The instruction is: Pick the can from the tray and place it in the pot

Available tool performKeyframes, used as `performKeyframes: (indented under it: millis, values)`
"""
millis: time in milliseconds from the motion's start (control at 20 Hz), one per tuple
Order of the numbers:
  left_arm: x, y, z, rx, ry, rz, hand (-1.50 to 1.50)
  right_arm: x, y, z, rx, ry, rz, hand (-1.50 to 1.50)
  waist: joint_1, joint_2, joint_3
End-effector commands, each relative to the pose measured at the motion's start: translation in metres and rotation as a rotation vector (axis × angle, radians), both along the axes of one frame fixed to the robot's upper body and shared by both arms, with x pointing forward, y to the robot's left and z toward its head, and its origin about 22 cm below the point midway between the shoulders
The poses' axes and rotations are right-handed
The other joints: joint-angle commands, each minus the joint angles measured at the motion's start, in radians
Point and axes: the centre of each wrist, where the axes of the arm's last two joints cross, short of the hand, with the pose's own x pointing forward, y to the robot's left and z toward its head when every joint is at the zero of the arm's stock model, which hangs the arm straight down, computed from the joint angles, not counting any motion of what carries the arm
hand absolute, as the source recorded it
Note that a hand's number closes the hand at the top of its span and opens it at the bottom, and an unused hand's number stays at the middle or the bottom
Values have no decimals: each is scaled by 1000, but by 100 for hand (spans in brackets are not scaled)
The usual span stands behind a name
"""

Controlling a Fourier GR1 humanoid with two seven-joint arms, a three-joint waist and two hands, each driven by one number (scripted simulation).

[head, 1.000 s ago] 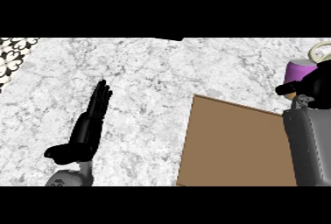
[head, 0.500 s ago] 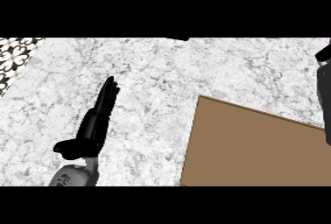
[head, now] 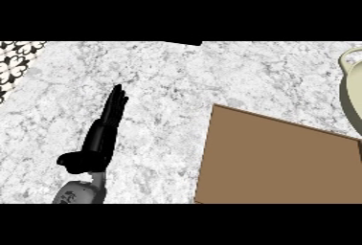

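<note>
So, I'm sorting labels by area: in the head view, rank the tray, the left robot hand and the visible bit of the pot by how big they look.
1. tray
2. left robot hand
3. pot, mostly cut off at the edge, so only its visible part counts

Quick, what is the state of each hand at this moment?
Left hand: open, fingers straight, holding nothing, resting at the counter's left side.
Right hand: not in view, so its state cannot be told.

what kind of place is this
Most likely a kitchen counter. A white and grey marbled stone countertop fills the view, a brown tray lies flat on it, and the rim of a pale pot shows at the right edge. The left robot hand rests open.
</note>
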Motion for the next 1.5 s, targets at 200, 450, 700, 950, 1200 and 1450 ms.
performKeyframes:
  millis: [200,450,700,950,1200,1450]
  values:
    - [-6,6,-7,-3,29,39,0,6,-17,3,51,-68,-211,150,-42,-14,2]
    - [-4,13,-3,-5,20,95,0,2,-34,-20,54,-57,-222,150,-80,-25,2]
    - [-13,17,-14,-8,47,98,0,-5,-48,-49,128,-74,-207,150,-94,-29,3]
    - [-10,16,-17,-9,51,105,0,-19,-67,-85,231,-72,-177,150,-119,-34,2]
    - [-13,31,-20,-10,38,117,0,-30,-83,-99,365,-53,-235,150,-115,-34,2]
    - [-10,24,-14,-10,31,128,0,-41,-95,-113,527,-92,-370,-150,-121,-36,3]
